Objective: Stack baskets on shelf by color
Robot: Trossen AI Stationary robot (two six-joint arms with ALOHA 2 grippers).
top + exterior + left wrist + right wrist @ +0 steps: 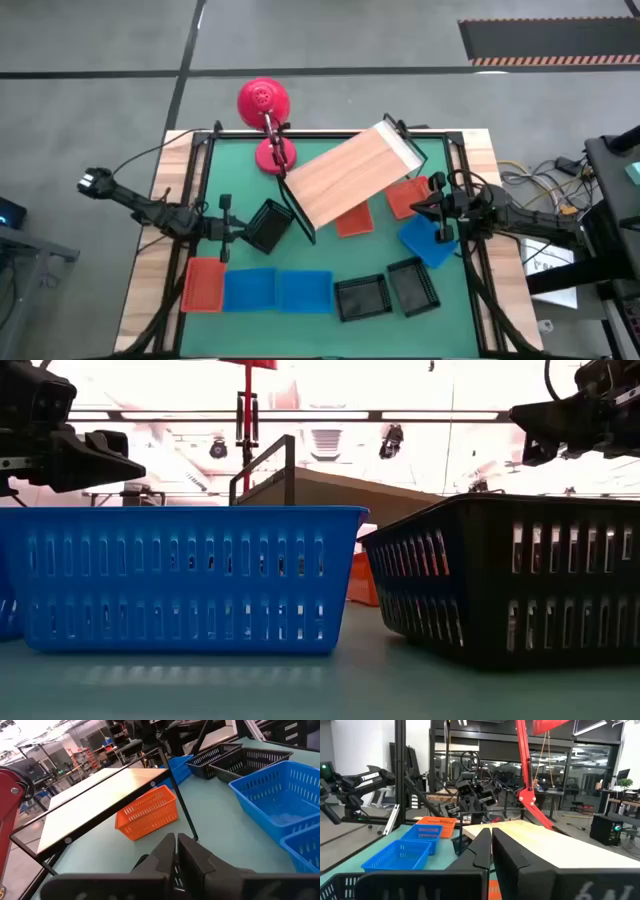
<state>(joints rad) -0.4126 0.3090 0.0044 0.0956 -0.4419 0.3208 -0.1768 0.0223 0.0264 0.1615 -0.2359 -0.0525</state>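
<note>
While nothing is stacked, shelf: empty, lying skewed across the middle of the desk, one end toward the back edge.
Left gripper: fingers pressed together, holding nothing, toward the left edge and just beside a black basket.
Right gripper: pressed together too, empty, toward the right edge, between an orange basket and a blue basket.
Risk 1: the shelf looks light, so I'd expect a bump from either arm to slide it further askew (the wire frame catches fingers easily).
Risk 2: a second orange basket sits partly under the board. Reaching in for it could lift or tip the shelf.
Risk 3: the mesh walls are thin, so a shallow pinch may slip and the basket drop crooked onto its stack.
Risk 4: the red lamp at the back edge stands close to the shelf's left end, where an arm could clip it.
Count, blue: three, two of them in the front-edge row.
Count, orange: three, one at the front-left corner.
Count, black: three, two in the front row.
Count, other: one shelf, one lamp.
</note>
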